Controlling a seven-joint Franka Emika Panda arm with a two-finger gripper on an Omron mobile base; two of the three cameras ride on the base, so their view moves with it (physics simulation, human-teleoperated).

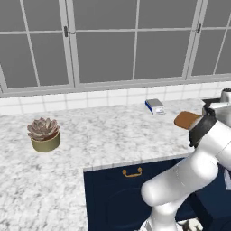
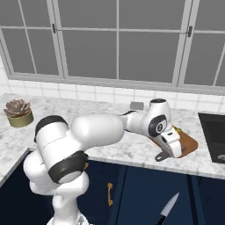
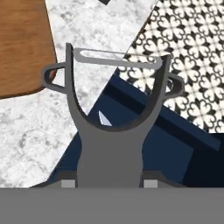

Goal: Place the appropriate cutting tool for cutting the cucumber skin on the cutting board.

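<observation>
You see a knife [image 2: 169,209] lying low, on a dark blue surface of the cabinets [image 2: 145,189]. Above the counter's near edge the gripper [image 2: 169,151] is clamped on a grey Y-shaped peeler [image 3: 111,127]. Just beyond, the cutting board [image 2: 190,141] lies on the marble counter [image 1: 108,135]. Farther back, a blue-and-grey box [image 1: 154,106] sits by the wall.

Glossy white rounded arm [image 2: 94,129], dark joint bands
</observation>
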